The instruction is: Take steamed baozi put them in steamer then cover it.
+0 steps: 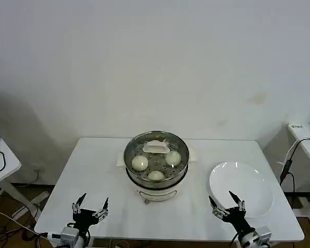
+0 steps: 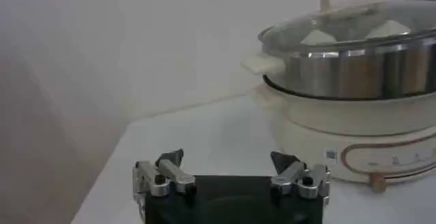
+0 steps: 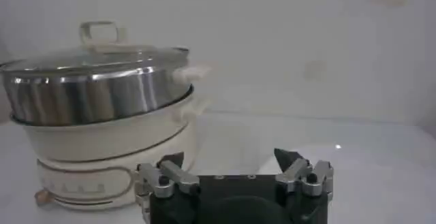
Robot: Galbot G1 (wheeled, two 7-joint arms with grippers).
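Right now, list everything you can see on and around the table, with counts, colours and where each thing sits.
table: one, white, centre of the head view.
steamer: one, steel on a white base, table centre.
cover: one, clear glass, whitish handle, sitting on the steamer.
steamed baozi: three visible, cream-white, inside the steamer under the cover; a fourth may hide behind the handle.
plate: one, white, bare, on the table to the steamer's right.
side tables: white, at both edges.
left gripper: open, near table edge, left.
right gripper: open, over the plate's near rim.
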